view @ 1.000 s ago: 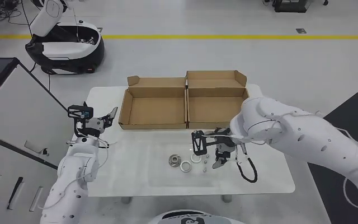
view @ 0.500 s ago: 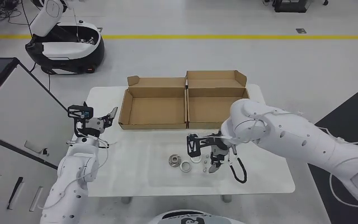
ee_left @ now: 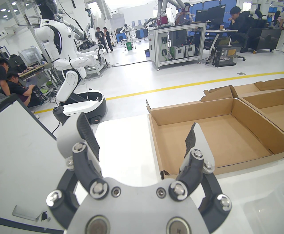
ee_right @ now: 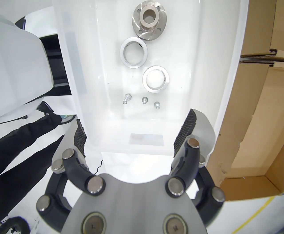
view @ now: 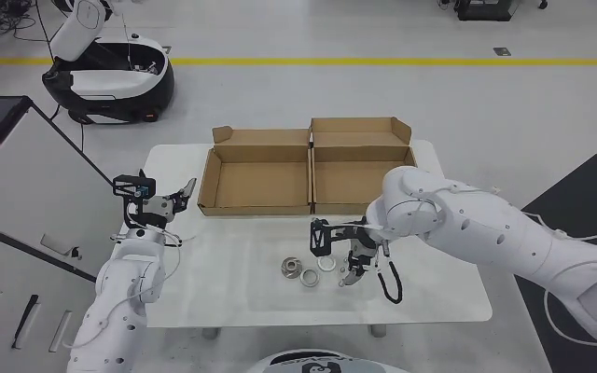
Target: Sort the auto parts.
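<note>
In a translucent white plastic bin on the smooth white table (view: 233,280), six bare metal auto parts are lying in a loose line running from nine to three o'clock. At the nine o'clock end is sitting one dull steel flange disc with a raised hollow hub and bolt holes (ee_right: 149,21). Just at three o'clock of it are resting two thin, shiny, flat rings (ee_right: 122,53) (ee_right: 144,79), close together but apart. After them three small hex-headed bolts (ee_right: 127,98) (ee_right: 144,100) (ee_right: 157,104) are lying separately.

The right gripper (ee_right: 135,119) is hovering just at three o'clock of the bolts, its ribbed black pads (ee_right: 184,126) spread wide and pinching nothing.

At twelve o'clock of the parts, two shallow brown cardboard boxes (view: 254,182) (view: 359,177) are standing side by side, walls touching.

The left gripper (ee_left: 137,121) is hanging at nine o'clock of the left-hand box, its textured fingers also spread apart around nothing
</note>
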